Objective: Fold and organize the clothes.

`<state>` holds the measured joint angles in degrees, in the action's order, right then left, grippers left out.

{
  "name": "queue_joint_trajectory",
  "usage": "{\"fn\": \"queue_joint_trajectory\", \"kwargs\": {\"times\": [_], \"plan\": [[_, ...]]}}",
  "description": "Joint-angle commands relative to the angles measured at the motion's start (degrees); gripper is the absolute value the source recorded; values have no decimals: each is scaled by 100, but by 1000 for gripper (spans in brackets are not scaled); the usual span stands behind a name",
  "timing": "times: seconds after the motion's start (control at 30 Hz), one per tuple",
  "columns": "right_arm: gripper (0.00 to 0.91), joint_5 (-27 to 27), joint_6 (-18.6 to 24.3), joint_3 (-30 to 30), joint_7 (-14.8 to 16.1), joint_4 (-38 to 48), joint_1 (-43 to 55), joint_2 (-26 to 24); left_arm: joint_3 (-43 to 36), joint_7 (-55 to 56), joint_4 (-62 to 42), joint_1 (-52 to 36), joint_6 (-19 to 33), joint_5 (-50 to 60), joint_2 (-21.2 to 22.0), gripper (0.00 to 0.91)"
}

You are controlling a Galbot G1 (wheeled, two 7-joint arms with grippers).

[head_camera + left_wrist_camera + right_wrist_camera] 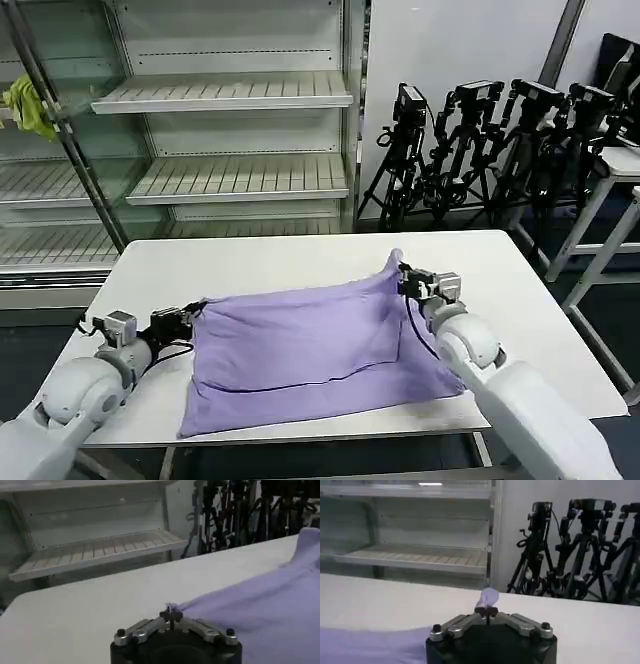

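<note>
1. On the white bench (300, 262), the lavender T-shirt (300, 350) lies half folded at centre.
2. At nine o'clock, my left hand (192, 314) is clamped on its edge.
3. At two o'clock, my right hand (408, 280) pinches a raised corner.
4. Soft, light cotton; I judge corners the best hold.

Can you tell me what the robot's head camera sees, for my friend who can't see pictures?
A purple T-shirt lies half folded on a white table. The left gripper and right gripper each pinch a corner, the right one lifted higher.
</note>
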<state>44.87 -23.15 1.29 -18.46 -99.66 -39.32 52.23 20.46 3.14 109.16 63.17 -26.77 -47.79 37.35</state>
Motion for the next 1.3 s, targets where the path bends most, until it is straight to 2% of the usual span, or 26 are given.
{"fn": "queue_joint_trajectory", "kwargs": {"times": [0.03,0.4,0.67,0.7,0.73,0.97,1.3], "plan": [[0,115,4,-211,-45,-899,-433,-610,710,100,846,869,-54,-225,-326,50],[0,222,-39,-845,-26,-1674,-1182,-1283,781,264,1216,1334,-194,-488,-996,50],[0,147,-41,-1082,-1,-1914,-1769,-1415,782,360,1379,1581,-325,-717,-1346,50],[867,124,-58,-1076,-28,-1907,-1783,-1403,776,370,1398,1616,-326,-725,-1360,50],[907,112,-125,-1059,-121,-1886,-1787,-1380,766,368,1410,1640,-326,-717,-1365,50],[907,6,-224,-765,-263,-1285,-1489,-1042,631,373,1373,1607,-316,-658,-1372,50],[907,-3,-189,-160,-50,84,-445,-301,553,373,1329,1549,-285,-654,-1340,50]]}}
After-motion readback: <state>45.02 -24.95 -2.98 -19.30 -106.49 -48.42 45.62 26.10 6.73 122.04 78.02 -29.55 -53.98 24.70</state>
